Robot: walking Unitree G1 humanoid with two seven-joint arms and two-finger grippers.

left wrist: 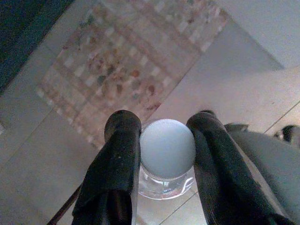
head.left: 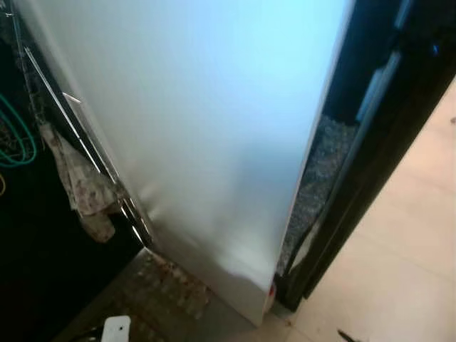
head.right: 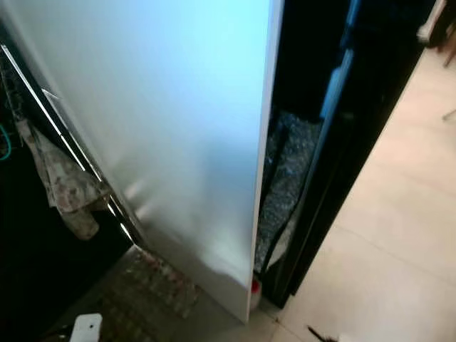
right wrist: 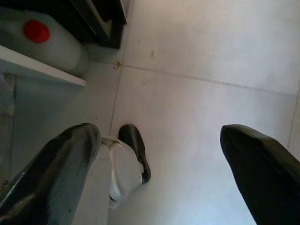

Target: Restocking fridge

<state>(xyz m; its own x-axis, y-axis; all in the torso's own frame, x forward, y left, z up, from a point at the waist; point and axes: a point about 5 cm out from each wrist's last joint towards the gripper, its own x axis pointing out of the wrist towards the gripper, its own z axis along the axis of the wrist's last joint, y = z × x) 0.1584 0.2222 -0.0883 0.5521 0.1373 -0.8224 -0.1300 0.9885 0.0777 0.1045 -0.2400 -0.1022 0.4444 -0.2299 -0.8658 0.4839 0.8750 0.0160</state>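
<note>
Here the left hand [left wrist: 161, 159] is clamped around the neck of a white-capped bottle [left wrist: 167, 149], carried low above the patterned mat [left wrist: 131, 65]. The right hand [right wrist: 159, 173] hangs with fingers apart, holding nothing. The fridge door [head.left: 206, 128] fills the head view (apparently ajar). Step in hand: approach; next, widen the door with the free hand.

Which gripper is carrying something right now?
The left gripper: its fingers clamp the neck of a clear bottle with a white cap. The right gripper hangs open over floor tiles.
</note>
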